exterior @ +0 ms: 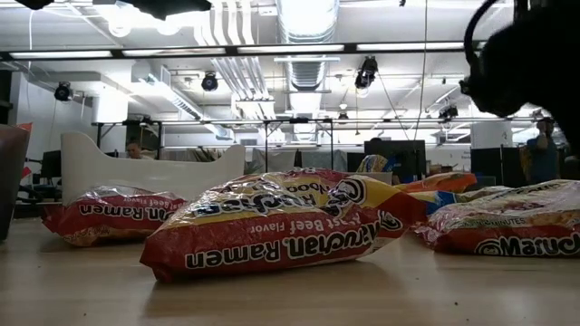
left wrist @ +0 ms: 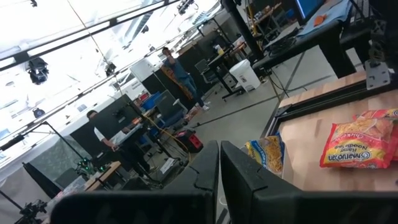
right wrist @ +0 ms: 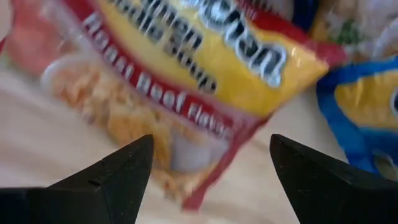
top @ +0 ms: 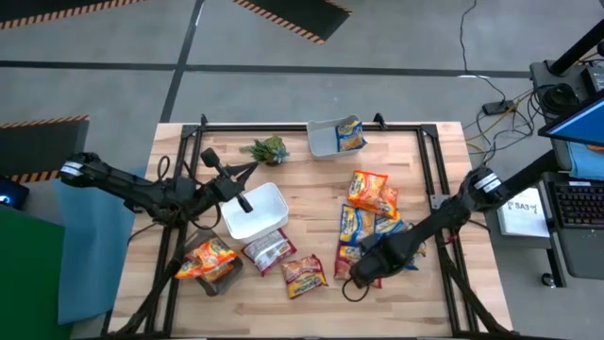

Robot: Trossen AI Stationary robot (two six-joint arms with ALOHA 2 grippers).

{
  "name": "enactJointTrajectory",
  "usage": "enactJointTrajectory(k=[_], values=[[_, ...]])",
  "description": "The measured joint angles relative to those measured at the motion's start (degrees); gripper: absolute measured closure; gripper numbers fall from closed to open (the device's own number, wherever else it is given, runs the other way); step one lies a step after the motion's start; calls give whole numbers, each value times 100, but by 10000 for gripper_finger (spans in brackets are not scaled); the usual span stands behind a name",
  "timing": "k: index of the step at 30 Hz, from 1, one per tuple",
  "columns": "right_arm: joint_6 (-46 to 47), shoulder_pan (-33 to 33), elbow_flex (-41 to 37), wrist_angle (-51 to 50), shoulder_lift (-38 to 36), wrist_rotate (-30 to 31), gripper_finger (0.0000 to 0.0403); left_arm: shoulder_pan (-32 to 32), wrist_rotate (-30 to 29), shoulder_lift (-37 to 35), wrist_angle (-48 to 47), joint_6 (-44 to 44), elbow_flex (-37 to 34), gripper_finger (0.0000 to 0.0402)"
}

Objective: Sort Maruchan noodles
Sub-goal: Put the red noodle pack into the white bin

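Note:
Several Maruchan packets lie flat on the wooden table. My right gripper point(top: 359, 272) point(right wrist: 211, 146) is open just above a red-and-yellow Roast Beef packet point(right wrist: 186, 68) point(top: 351, 257) at the near right, one finger on either side of its near end, touching nothing. Orange-red packets point(top: 371, 192) and blue-yellow packets point(top: 355, 223) lie beyond it. My left gripper point(top: 243, 198) point(left wrist: 219, 158) is shut and empty beyond the white tub point(top: 257, 212). One blue-yellow packet point(top: 351, 135) lies in the grey tub point(top: 323, 142) at the far edge.
A small green plant point(top: 267, 149) stands at the far left of centre. Three more packets point(top: 209, 257) point(top: 269, 250) point(top: 304, 274) lie near the front edge, the leftmost in a dark tub point(top: 219, 280). Black frame rails point(top: 436, 179) run along the table's sides. People stand in the room beyond.

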Motion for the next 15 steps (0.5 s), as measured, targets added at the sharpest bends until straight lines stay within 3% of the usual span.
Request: enactJointTrajectory(k=[10,15], values=[[-75,-17,-49,308,113,1474,115,0,0,0,2,-82,0,402],[-228,-75,-61,380,113,1951,151,0,0,0,0,-83,0,402]])
